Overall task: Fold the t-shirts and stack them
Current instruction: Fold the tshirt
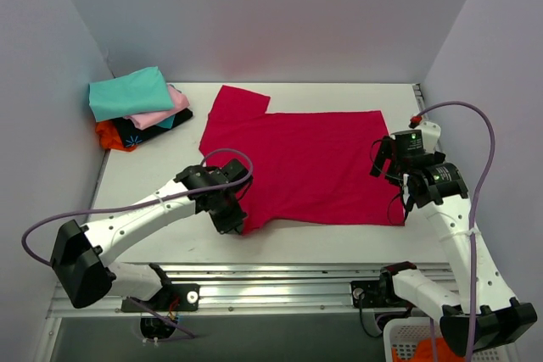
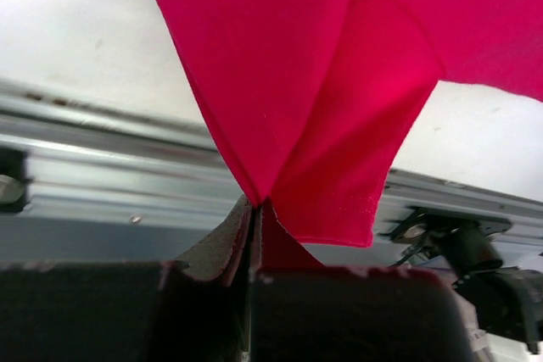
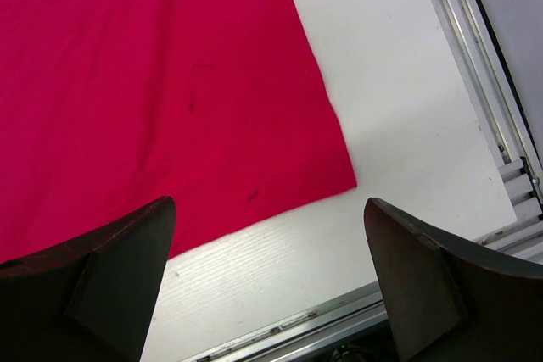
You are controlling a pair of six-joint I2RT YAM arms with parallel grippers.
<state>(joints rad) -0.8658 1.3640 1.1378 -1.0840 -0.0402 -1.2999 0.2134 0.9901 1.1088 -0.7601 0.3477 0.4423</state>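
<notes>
Crimson t-shirt [image 1: 314,167] lies spread on the table [image 1: 153,175], its near left corner pinched between the closed fingers of the left gripper [image 2: 254,214]. The right gripper [image 3: 270,205] gapes wide, empty, above the near right corner. A white basket [image 1: 392,335] beside the right arm's base holds something orange [image 1: 422,352].

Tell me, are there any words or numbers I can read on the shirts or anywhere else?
No text can be read in any view.
The red t-shirt is plain, with no print or label showing.
The black shirt in the folded stack has a small blue mark, too small to read.
</notes>
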